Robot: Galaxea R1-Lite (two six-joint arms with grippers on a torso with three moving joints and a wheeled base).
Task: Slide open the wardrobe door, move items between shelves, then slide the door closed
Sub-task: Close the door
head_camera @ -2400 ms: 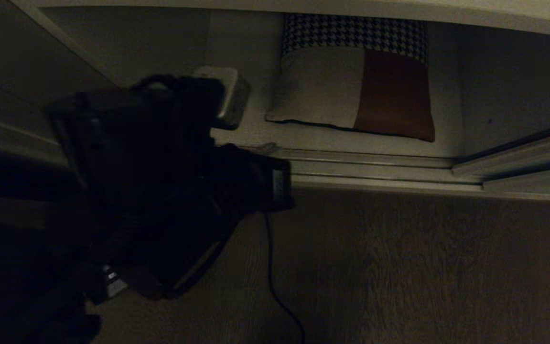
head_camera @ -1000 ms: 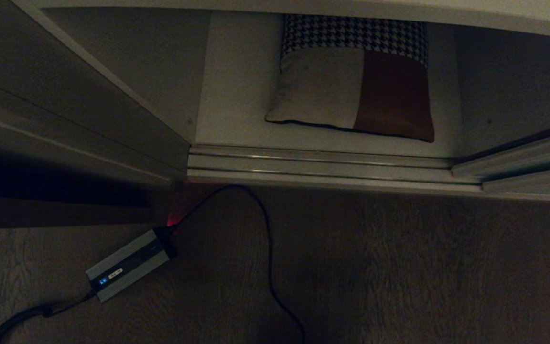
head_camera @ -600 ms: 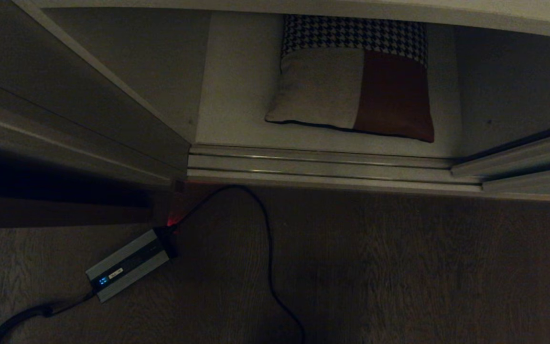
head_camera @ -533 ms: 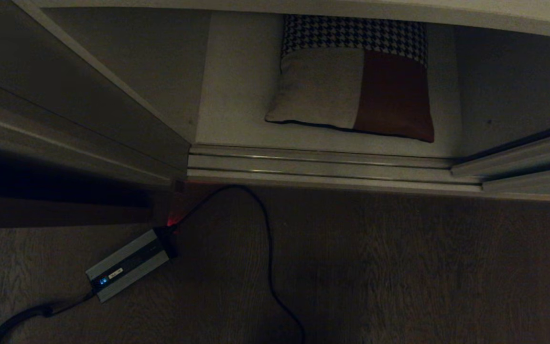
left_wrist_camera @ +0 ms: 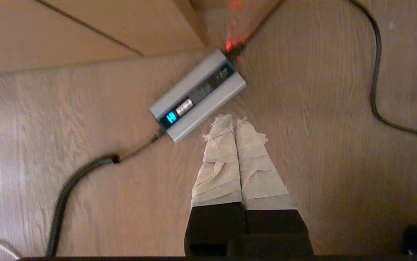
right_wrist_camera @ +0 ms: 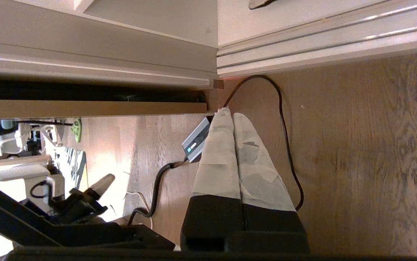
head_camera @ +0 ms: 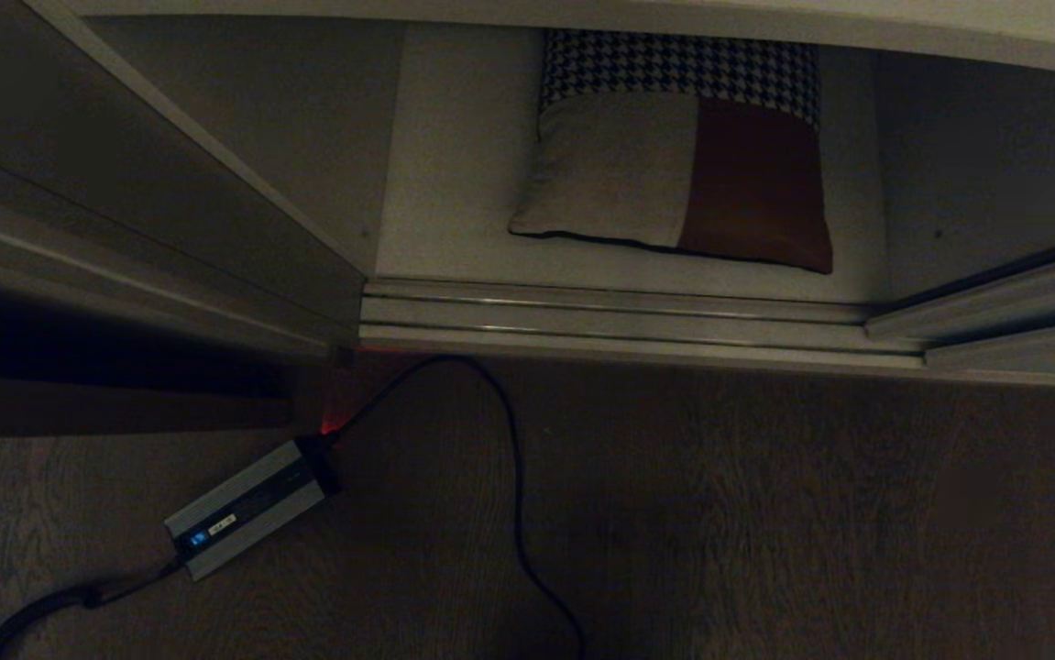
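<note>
Inside, only the cushion (head_camera: pixel 674 165) lies on the shelf (head_camera: pixel 454 183); both end effectors closed, empty.

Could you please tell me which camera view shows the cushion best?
The head view: the cushion lies whole on the bottom shelf, showing its houndstooth band, beige and rust blocks. The right wrist view catches only a dark sliver at its upper edge; the left wrist view shows none of it.

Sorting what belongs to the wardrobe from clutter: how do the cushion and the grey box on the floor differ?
The cushion lies inside on the shelf; the grey box sits outside on the wooden floor. The cushion is soft, patterned and larger; the box is hard, plain, lit, with cables. Neither is held.
</note>
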